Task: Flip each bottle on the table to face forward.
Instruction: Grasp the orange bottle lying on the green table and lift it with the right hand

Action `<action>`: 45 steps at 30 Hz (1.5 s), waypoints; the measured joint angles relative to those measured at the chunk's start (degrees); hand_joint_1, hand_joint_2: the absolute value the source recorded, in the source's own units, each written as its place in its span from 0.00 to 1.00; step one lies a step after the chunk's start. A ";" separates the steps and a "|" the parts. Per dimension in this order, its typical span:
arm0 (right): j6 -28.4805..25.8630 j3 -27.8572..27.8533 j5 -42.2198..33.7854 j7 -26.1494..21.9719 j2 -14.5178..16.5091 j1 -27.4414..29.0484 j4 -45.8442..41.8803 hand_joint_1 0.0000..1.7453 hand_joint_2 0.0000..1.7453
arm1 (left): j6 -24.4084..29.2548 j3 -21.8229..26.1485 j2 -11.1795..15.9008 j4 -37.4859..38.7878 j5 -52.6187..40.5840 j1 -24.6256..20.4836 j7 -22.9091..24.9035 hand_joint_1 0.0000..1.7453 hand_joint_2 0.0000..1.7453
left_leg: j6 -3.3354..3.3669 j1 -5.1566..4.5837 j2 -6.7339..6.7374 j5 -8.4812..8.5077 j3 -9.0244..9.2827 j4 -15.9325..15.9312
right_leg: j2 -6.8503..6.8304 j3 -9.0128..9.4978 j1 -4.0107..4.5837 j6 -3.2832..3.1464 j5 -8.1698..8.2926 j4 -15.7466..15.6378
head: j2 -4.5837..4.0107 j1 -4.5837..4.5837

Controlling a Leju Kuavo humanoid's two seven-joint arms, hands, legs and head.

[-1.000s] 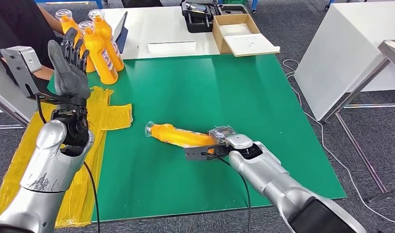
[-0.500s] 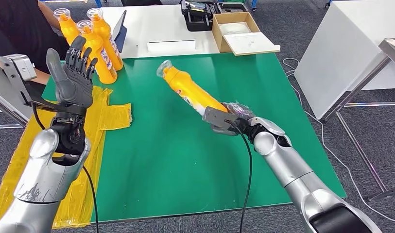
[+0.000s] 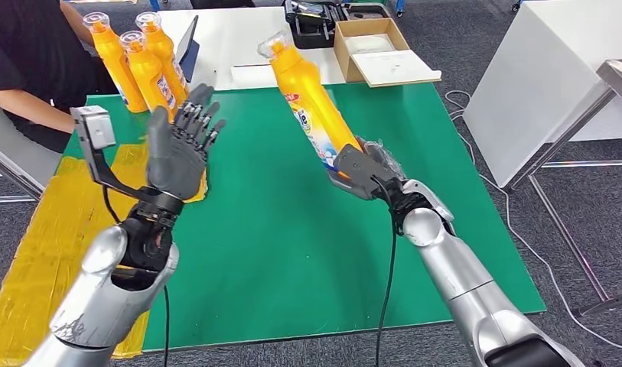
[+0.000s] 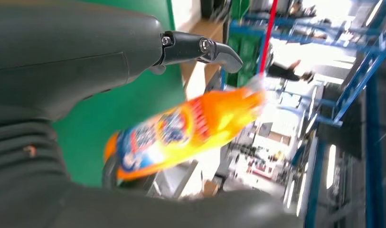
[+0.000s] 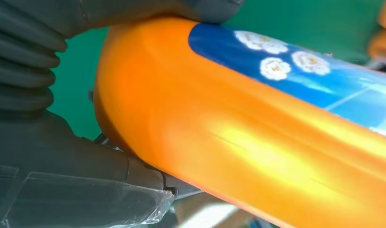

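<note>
Gripping orange bottle (image 3: 307,103) base, right hand (image 3: 363,172) holds it tilted above desk (image 3: 292,252); left hand (image 3: 177,149) open; three bottles (image 3: 135,65) already upright.

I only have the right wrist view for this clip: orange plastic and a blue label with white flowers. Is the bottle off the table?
Observer: Yes. In the head view the right hand grips the bottle by its base, raised above the green mat, cap end tilted up and away from the robot.
Operator: What is the left hand doing?
Observer: The left hand is raised with its fingers spread, holding nothing, apart from the bottle.
Operator: Any other bottles?
Observer: Three more orange bottles stand upright at the far left corner of the mat, next to a seated person.
Operator: Anything else on the mat?
Observer: A yellow sheet lies along its left edge.
</note>
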 joint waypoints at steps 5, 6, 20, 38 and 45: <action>-6.44 0.62 3.72 -0.90 0.70 1.21 -3.78 1.00 1.00 | 1.40 -4.30 -2.37 -0.10 1.65 -0.08 0.65 0.00 1.00 | 0.00 -0.01 -0.05 0.00 -0.02 0.00 | -0.02 -0.04 -0.01 0.00 0.00 -0.01 | 0.00 0.00; -7.75 0.87 4.68 -0.93 0.84 1.53 -4.87 1.00 1.00 | 1.64 -5.09 -3.01 -0.06 1.95 -0.10 0.91 0.00 1.00 | 0.00 -0.01 -0.04 0.00 -0.02 0.00 | -0.02 -0.04 0.00 0.00 0.00 -0.01 | 0.00 -0.01; -9.47 5.10 13.60 4.25 5.07 3.24 -12.11 1.00 1.00 | 8.76 -10.21 -9.44 8.51 -7.60 -5.66 3.78 0.00 1.00 | -0.01 0.02 -0.01 0.01 -0.03 0.00 | 0.00 -0.05 0.01 0.00 0.00 0.01 | 0.00 -0.02; -6.04 8.44 13.89 5.91 9.69 0.64 -11.21 1.00 1.00 | 10.43 -2.95 -13.29 18.23 -16.65 -11.33 4.61 0.00 1.00 | 0.00 -0.01 -0.07 0.02 -0.10 0.00 | -0.02 -0.05 0.02 0.00 0.01 0.02 | 0.00 -0.01; -5.92 9.56 13.91 6.06 9.90 -0.34 -9.54 1.00 1.00 | 9.73 -1.80 -13.71 18.67 -12.11 -11.68 6.11 0.73 1.00 | 0.01 -0.01 -0.07 0.02 -0.12 0.00 | -0.01 -0.04 0.02 0.01 0.01 0.03 | 0.00 -0.01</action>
